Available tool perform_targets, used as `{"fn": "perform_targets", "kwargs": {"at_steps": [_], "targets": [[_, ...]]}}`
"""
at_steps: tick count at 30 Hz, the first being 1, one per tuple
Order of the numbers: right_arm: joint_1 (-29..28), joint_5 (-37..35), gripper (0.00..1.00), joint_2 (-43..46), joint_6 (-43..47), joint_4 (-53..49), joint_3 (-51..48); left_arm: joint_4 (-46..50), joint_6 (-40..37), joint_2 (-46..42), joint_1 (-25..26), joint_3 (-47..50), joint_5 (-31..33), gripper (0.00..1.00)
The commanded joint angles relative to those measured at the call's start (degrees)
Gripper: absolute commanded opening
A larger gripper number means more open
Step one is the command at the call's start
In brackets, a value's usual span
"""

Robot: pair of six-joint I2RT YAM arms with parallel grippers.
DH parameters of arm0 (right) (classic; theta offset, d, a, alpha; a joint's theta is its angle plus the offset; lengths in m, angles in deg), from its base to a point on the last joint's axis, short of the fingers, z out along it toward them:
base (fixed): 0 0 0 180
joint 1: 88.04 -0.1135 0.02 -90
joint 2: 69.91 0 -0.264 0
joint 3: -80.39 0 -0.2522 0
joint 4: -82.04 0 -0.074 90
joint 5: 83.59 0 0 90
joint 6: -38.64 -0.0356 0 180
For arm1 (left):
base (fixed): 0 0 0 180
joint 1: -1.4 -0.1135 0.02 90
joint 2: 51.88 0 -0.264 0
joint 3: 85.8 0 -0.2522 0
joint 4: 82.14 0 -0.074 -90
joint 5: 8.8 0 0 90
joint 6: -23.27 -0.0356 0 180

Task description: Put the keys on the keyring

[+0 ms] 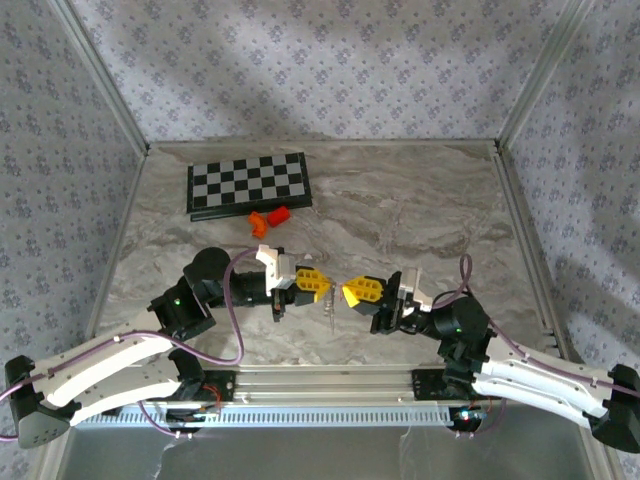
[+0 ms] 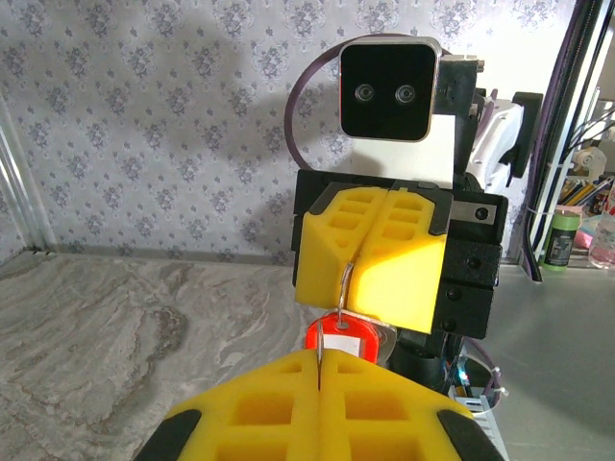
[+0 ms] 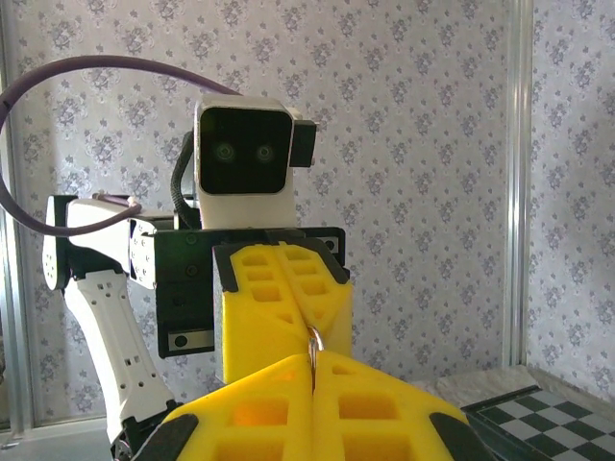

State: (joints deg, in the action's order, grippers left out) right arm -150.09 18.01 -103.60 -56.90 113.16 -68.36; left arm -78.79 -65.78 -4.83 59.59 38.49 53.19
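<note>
Both left pincer (image 1: 324, 283) and right pincer (image 1: 346, 293) meet mid-table (image 1: 420, 205)

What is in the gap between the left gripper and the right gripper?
The keyring hangs there: its wire ring is pinched by the shut right gripper and its red tag dangles below. The left wrist view shows it.

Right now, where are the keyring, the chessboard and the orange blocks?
keyring (image 2: 338, 338), left wrist view, on its red tag.
chessboard (image 1: 248, 183), top external view, on its middle squares.
orange blocks (image 1: 259, 222), top external view, on the left block.
</note>
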Motion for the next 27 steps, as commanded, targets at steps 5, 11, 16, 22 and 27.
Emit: {"fn": "perform_targets", "kwargs": {"at_steps": [5,11,16,22,27], "targets": [[-0.45,-1.03,0.0,-0.44,0.71,2.05,0.13,-1.44,-0.42,-0.61,0.35,-0.85,-0.55,0.0],[-0.45,-1.88,0.0,-0.56,0.75,2.67,-0.16,-1.62,-0.29,-0.83,0.41,-0.64,-0.55,0.0],[-0.45,-1.93,0.0,-0.5,0.71,2.86,-0.18,-1.71,-0.32,-0.77,0.36,-0.57,-0.55,0.0],[-0.5,-2.41,0.0,-0.19,0.71,2.8,-0.45,-1.71,-0.34,-0.83,0.42,-0.5,-0.55,0.0],[-0.56,-2.94,0.0,0.28,0.79,2.75,-0.86,-1.88,-0.13,-1.1,0.36,-0.13,-0.56,0.0]]}}
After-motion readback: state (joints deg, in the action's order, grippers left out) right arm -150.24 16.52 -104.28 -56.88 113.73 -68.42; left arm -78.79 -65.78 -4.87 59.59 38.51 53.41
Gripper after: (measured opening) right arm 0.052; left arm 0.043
